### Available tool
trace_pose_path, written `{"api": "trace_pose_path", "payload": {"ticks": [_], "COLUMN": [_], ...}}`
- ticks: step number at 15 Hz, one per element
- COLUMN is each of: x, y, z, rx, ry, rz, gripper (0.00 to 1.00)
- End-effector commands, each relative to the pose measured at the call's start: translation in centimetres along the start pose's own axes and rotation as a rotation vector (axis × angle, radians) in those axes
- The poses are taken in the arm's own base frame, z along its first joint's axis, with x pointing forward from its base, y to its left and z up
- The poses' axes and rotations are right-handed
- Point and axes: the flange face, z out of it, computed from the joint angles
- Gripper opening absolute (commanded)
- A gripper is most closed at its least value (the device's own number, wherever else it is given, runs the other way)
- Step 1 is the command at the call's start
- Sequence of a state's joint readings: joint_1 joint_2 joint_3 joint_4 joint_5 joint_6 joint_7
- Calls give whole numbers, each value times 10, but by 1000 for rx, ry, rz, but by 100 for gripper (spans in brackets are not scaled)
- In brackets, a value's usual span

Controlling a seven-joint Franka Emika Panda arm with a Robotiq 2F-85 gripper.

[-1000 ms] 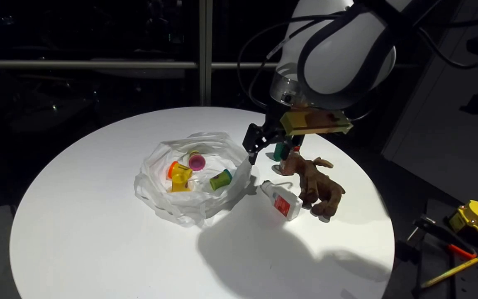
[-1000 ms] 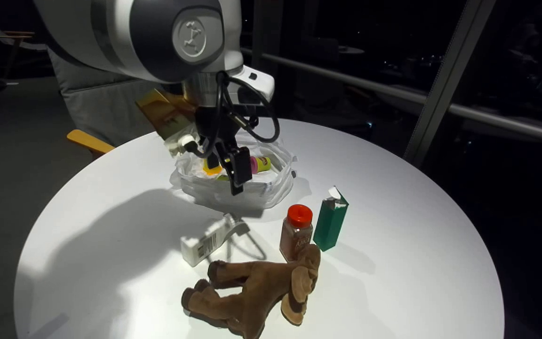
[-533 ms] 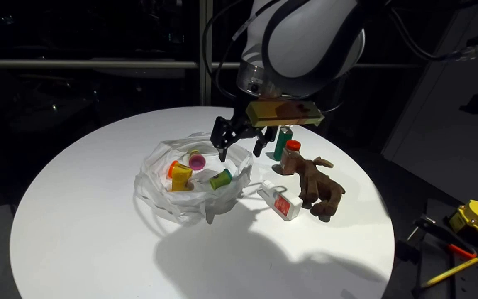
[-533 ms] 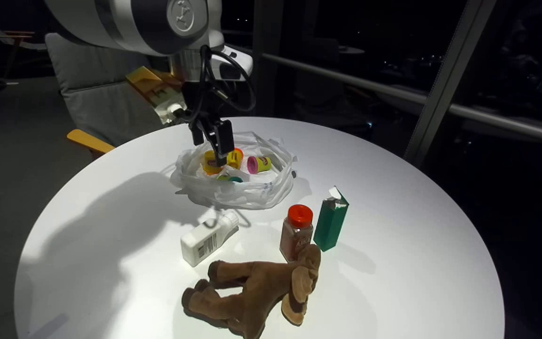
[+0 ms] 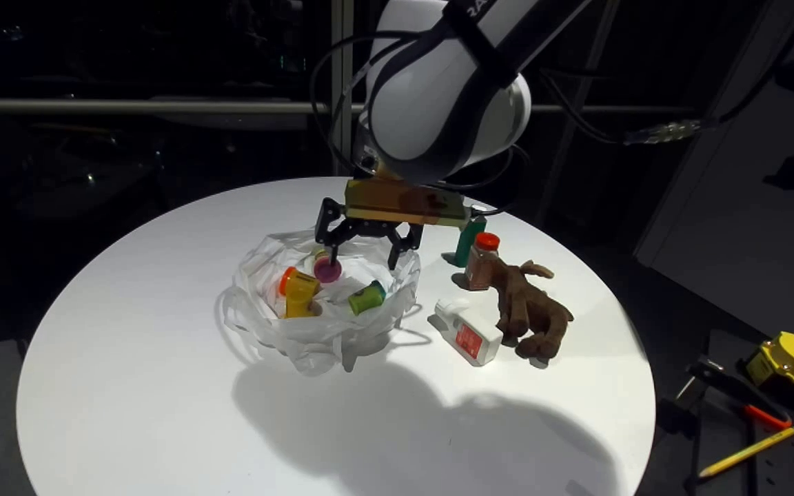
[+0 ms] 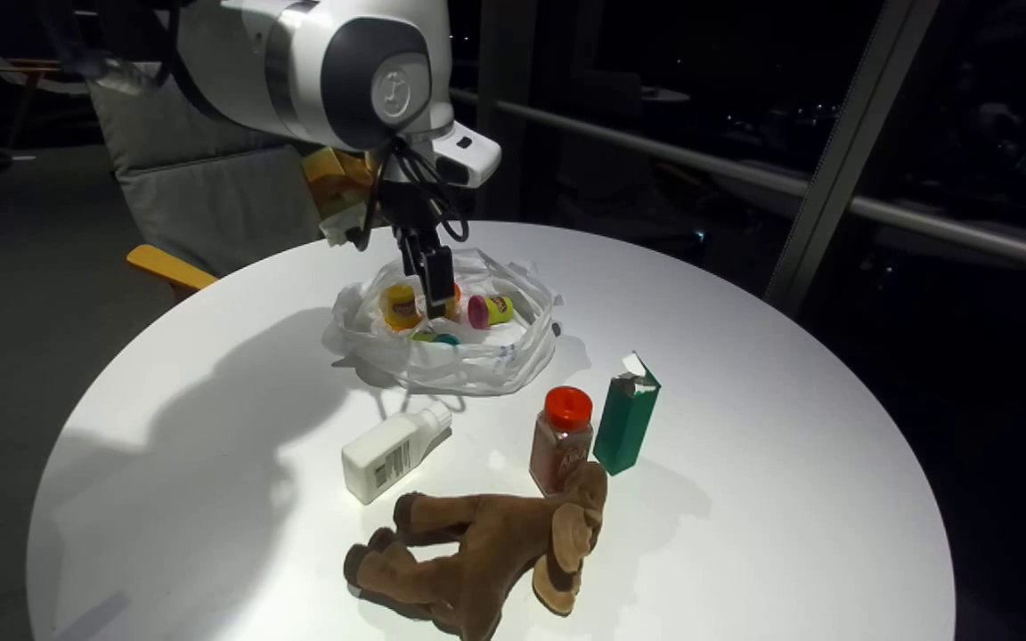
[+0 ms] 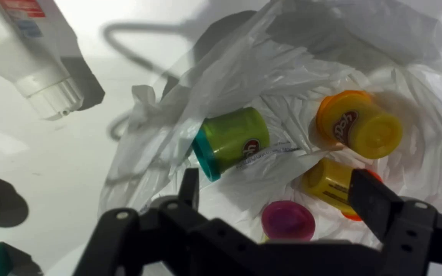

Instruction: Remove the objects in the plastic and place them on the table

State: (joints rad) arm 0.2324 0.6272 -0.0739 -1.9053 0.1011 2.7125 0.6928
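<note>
Grn tub: in the plastic bag, on its side, teal lid on.
Yel tub 1: in bag, stands upside down on its orange lid.
Yel tub 2: in bag, lying just beside tub 1, orange lid on.
Pink-lid tub: in bag, lying, yel body; 4 tubs total in there.
Bag: white, crumpled, mouth open upward, set on the round white surface.
Pincer: released, fingers wide apart, pointing down over bag; can't tell if tips dip below rim. In wrist view 1 finger hides part of Yel tub 2.
White btl: on its side near bag, w/ red label showing.
Jar: upright, red cap, grn carton upright just beside it.
Brown plush: lying by jar; can't tell if touching.
Yel box: off surface, w/ red button on top, pencil near it.
</note>
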Motion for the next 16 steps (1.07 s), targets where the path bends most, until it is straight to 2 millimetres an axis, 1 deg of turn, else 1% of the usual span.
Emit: {"api": "trace_pose_path", "payload": {"ticks": [1, 5, 11, 16], "x": [17, 19, 11, 16], "y": [-11, -12, -13, -9], "z": [21, 38, 54, 66], "rx": [-21, -55, -105, -135], "ry": [17, 15, 4, 20], "rz": [134, 238, 330, 376], "gripper": [100, 100, 100, 100]}}
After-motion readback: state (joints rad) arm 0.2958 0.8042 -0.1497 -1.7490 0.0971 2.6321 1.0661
